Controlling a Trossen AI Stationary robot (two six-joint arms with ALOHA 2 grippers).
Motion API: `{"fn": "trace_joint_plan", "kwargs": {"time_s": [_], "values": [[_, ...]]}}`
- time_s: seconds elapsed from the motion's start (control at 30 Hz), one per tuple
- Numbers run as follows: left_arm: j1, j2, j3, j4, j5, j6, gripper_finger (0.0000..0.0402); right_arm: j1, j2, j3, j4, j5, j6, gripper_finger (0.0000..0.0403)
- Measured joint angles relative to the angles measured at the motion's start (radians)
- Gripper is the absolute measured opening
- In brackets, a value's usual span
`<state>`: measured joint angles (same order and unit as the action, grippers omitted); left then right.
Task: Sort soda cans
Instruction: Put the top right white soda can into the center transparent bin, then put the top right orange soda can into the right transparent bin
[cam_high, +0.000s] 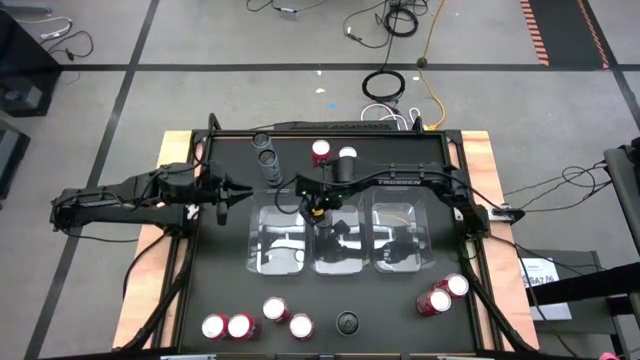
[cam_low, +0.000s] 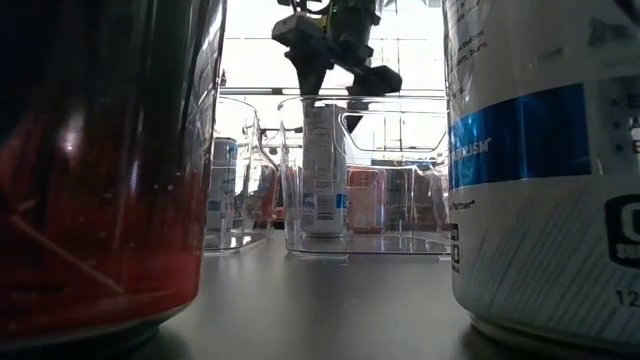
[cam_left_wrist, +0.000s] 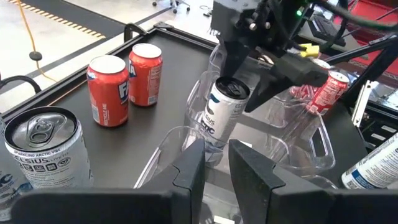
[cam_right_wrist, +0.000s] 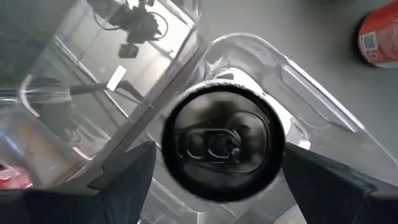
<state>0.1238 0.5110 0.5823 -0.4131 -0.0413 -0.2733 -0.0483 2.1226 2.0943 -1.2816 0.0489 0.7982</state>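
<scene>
From above, the right gripper (cam_high: 318, 208) hangs over the middle clear bin (cam_high: 340, 262). At table level, a white Celsius can (cam_low: 323, 170) stands upright inside it. Its wrist view shows fingers spread either side of the can top (cam_right_wrist: 222, 143), not gripping. Left gripper (cam_high: 222, 198) waits left, nearly shut.

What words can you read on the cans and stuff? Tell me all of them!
"CELSIUS" and "SPARKLING ARCTIC VIBE": on the near silver can.
"TROSSEN": on the right arm, tiny.
"FA...", partly turned away: on the red can.
"...LSIUS", partly hidden: on the white can under the right gripper, in the middle bin.
Blue band and big dark letters on the large white can: too cut off and blurred to read.
</scene>
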Motion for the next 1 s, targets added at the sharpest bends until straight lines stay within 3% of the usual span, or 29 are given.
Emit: {"fn": "trace_joint_plan", "kwargs": {"time_s": [0.33, 0.6, 0.67, 0.87, 1.0], "values": [[0.000, 0.000, 0.000, -0.001, 0.000, 0.000, 0.0082, 0.002, -0.124, 0.000, 0.038, 0.026, -0.021, 0.0334], [0.000, 0.000, 0.000, -0.001, 0.008, -0.008, 0.0082, 0.038, -0.224, 0.001, -0.045, 0.330, -0.040, 0.0334], [0.000, 0.000, 0.000, -0.001, 0.010, -0.008, 0.0082, 0.035, -0.233, 0.001, -0.094, 0.365, -0.019, 0.0334], [0.000, 0.000, 0.000, -0.001, 0.010, -0.008, 0.0082, -0.038, -0.230, -0.032, -0.264, 0.363, 0.045, 0.0334], [0.000, 0.000, 0.000, -0.001, 0.010, -0.003, 0.0082, -0.104, -0.239, -0.130, -0.226, 0.289, -0.010, 0.0334]]}}
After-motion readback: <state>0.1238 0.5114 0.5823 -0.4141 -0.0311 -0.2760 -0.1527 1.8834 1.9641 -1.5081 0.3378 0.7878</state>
